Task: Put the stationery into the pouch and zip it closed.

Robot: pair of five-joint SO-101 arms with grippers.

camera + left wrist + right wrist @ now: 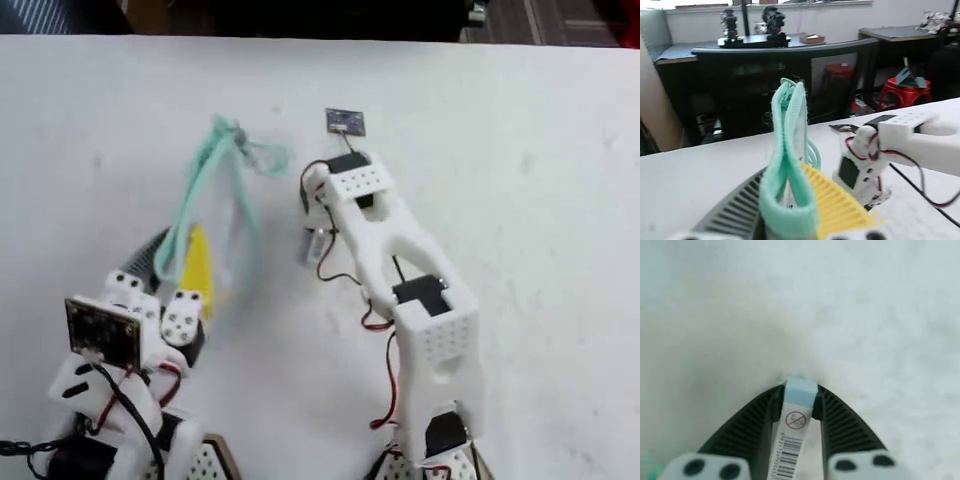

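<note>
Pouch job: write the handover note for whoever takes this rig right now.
Left gripper: shut on the pouch's mint rim.
Right gripper: shut on a white stationery item, over the table beside the pouch, not inside.
Done: both things gripped.
Left: put the item in the pouch, then zip it closed.
Pouch contents: cannot tell.

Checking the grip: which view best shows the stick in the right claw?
Right wrist view: the barcoded stick sits clamped in the right claw, close up. High view: a small sliver. Left wrist view: too small to tell.
</note>
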